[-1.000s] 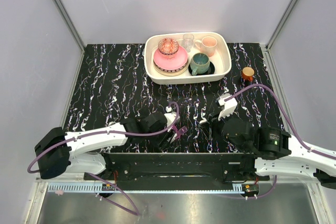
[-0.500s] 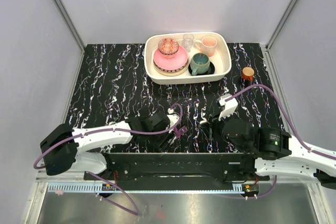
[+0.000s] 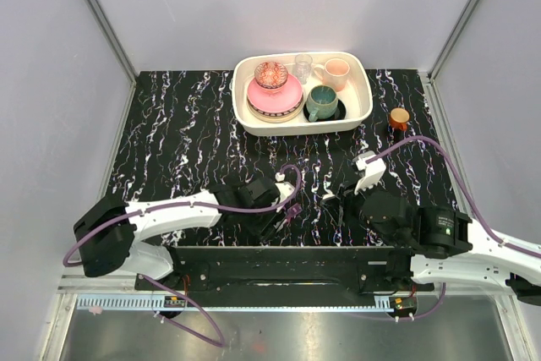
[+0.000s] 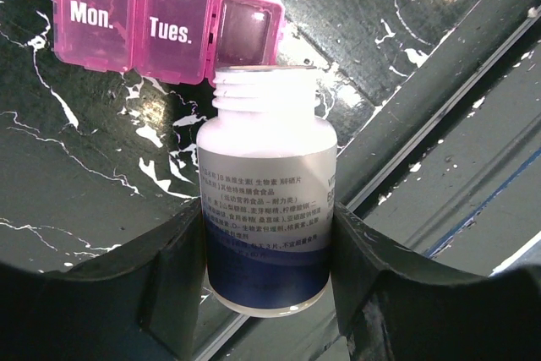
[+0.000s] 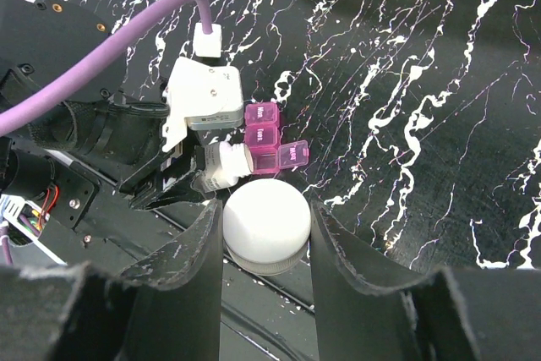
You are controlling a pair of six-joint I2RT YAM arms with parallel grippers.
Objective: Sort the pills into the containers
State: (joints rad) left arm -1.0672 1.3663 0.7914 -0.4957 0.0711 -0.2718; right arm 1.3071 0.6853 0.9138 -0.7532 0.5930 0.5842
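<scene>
My left gripper (image 4: 266,270) is shut on a white bottle (image 4: 266,196) with a blue-banded label and no cap. The bottle's open threaded mouth points at the magenta pill box (image 4: 169,27), right at its open third compartment (image 4: 249,33); the "Mon." and "Tues." lids are shut. My right gripper (image 5: 265,238) is shut on the white cap (image 5: 265,224), just near of the pill box (image 5: 264,137) and the bottle (image 5: 221,165). From above, the left gripper (image 3: 279,219) meets the pill box (image 3: 293,211) near the table's front edge, the right gripper (image 3: 334,203) beside it. No pills show.
A cream tray (image 3: 365,112) of crockery stands at the back centre. A small brown jar with an orange lid (image 3: 399,117) sits to its right. The black base rail (image 3: 287,264) runs along the near edge, just under both grippers.
The left arm has slid to the right, bringing the bottle closer to the pill box. The right arm has barely moved.
</scene>
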